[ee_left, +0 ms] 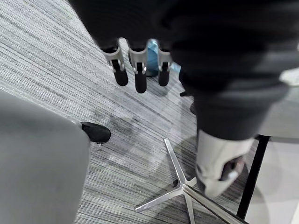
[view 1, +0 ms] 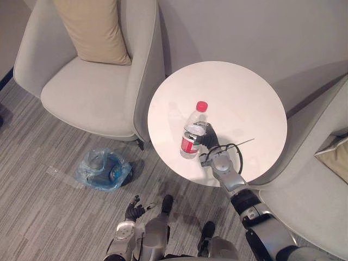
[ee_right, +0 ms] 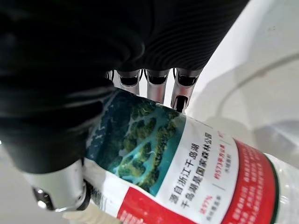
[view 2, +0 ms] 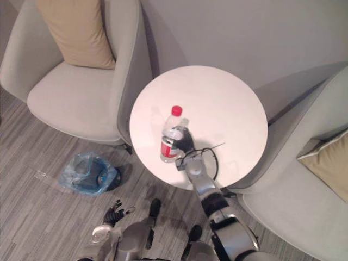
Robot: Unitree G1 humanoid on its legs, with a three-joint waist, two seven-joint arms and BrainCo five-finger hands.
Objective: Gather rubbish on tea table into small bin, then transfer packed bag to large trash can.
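Left eye view: right hand (view 1: 209, 137) gripped the water bottle (view 1: 192, 132), upright on or just over the round desk (view 1: 244, 92); small bin (view 1: 103, 169) on the floor, well apart.
Left wrist view: left hand (ee_left: 138, 74) hung slack-fingered, empty.
Right wrist view: fingers (ee_right: 157, 88) curled across the label. Advisable to lift straight and hold firm before swinging binward.

My right hand (view 1: 209, 137) wraps the water bottle (view 1: 193, 130) upright at the tea table's (view 1: 234, 92) 7 o'clock sector. From the table, the bagged small bin (view 1: 103, 169) sits on the floor at 8 o'clock. One armchair (view 1: 92, 92), a cushion (view 1: 95, 30) on it, stands at 10 o'clock; a second armchair (view 1: 304, 185) at 4 o'clock.
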